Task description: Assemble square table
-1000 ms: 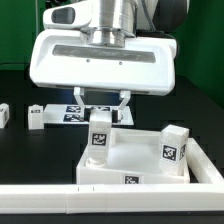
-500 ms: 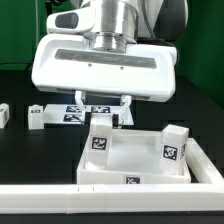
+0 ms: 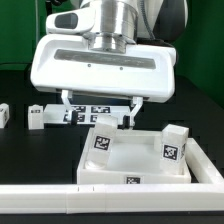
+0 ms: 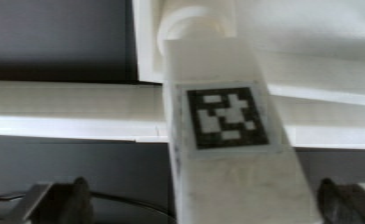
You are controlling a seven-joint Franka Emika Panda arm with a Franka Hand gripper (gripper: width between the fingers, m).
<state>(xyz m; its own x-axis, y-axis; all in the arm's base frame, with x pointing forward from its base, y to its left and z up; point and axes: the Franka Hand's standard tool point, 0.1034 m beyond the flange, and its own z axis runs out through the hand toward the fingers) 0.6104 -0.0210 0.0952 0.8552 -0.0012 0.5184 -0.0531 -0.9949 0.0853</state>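
Observation:
The white square slab (image 3: 140, 160) with a raised rim lies at the front, tags on its front edge. Two tagged white legs stand in its corners: one at the exterior view's left (image 3: 101, 138), leaning to the right, one at the right (image 3: 174, 143). My gripper (image 3: 100, 102) hangs right above the left leg, open wide, and its fingers (image 3: 66, 99) stand clear of the leg on both sides. In the wrist view the same leg (image 4: 223, 115) runs between the dark fingertips (image 4: 63, 200) with gaps on each side. Two loose legs (image 3: 37, 117) (image 3: 3, 113) lie at the left.
The marker board (image 3: 85, 111) lies behind the slab, under my gripper. A long white bar fence (image 3: 100, 200) runs along the front edge against the slab. The table top is black.
The fingers have spread apart from the left leg and let it go. The leg stays standing in its corner. The gripper body has barely moved.

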